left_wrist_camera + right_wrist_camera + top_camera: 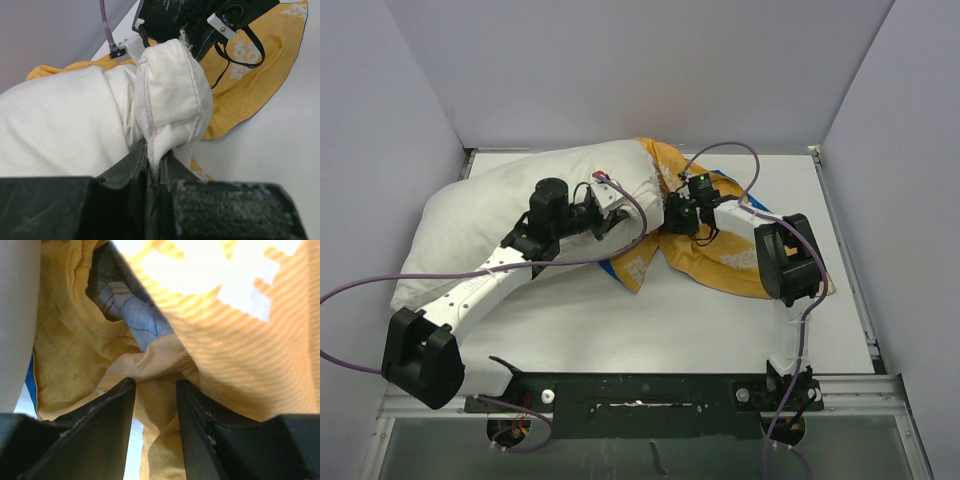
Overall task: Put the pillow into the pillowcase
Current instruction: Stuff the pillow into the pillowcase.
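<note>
The white pillow (490,215) lies across the left half of the table. My left gripper (615,215) is shut on its right-hand corner (170,95), and the cloth is pinched tight between the fingertips (176,159). The pillowcase (740,255) lies crumpled at centre right, mustard-yellow side up, with a blue edge showing by the pillow. My right gripper (672,215) sits at the case's left edge, right beside the pillow corner. In the right wrist view, a fold of yellow pillowcase (240,340) runs between its partly open jaws (155,385). The case's dark inside gapes above.
White walls (390,120) close in the table at the left, back and right. The bare white tabletop (720,330) lies in front of the pillowcase. Purple cables (740,150) loop over both arms. A metal rail (650,385) with the arm bases runs along the near edge.
</note>
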You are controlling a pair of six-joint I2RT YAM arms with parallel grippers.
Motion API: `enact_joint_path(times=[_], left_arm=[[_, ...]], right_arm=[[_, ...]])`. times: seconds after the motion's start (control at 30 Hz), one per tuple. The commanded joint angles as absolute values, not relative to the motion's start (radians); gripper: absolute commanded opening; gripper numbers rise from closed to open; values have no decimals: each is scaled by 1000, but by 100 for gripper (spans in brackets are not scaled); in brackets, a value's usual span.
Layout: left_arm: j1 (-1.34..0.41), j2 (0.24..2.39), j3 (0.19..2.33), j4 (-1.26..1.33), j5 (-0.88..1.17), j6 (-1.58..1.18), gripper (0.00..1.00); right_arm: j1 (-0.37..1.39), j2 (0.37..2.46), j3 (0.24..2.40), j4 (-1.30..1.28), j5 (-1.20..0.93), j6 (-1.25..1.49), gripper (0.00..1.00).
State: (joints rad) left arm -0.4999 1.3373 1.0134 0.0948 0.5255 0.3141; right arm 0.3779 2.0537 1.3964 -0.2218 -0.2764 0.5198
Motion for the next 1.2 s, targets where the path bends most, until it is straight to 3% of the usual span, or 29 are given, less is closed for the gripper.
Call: enact_joint_path(times=[0.0, 0.23, 0.5, 0.73, 0.83, 0.9, 0.93, 0.97, 1.1, 1.17], left_arm=[[-480, 1258, 1027, 240, 543, 283, 0], [-480, 1250, 1025, 239, 555, 268, 0], [-480, 1243, 1010, 245, 560, 255, 0], [-480, 1234, 1003, 249, 563, 247, 0], [-482, 1234, 1002, 244, 566, 245, 0], [-481, 1234, 1002, 239, 566, 248, 0], [-482, 1234, 1002, 238, 566, 250, 0], [-482, 1233, 1003, 236, 565, 251, 0], [-482, 1244, 1013, 222, 568, 270, 0], [-482, 1257, 1016, 213, 576, 297, 0]], right_arm=[[396, 2037, 1417, -203, -203, 533, 43], [344, 2085, 1432, -94, -389, 683, 46], [316, 2081, 1433, -39, -372, 757, 50], [333, 2167, 1560, -177, -254, 759, 52], [343, 2204, 1589, -192, -251, 756, 42], [345, 2213, 1594, -193, -264, 744, 21], [344, 2204, 1585, -186, -272, 733, 5], [341, 2190, 1570, -174, -277, 719, 0], [318, 2046, 1435, -73, -350, 617, 0], [288, 1961, 1349, 18, -509, 539, 0]])
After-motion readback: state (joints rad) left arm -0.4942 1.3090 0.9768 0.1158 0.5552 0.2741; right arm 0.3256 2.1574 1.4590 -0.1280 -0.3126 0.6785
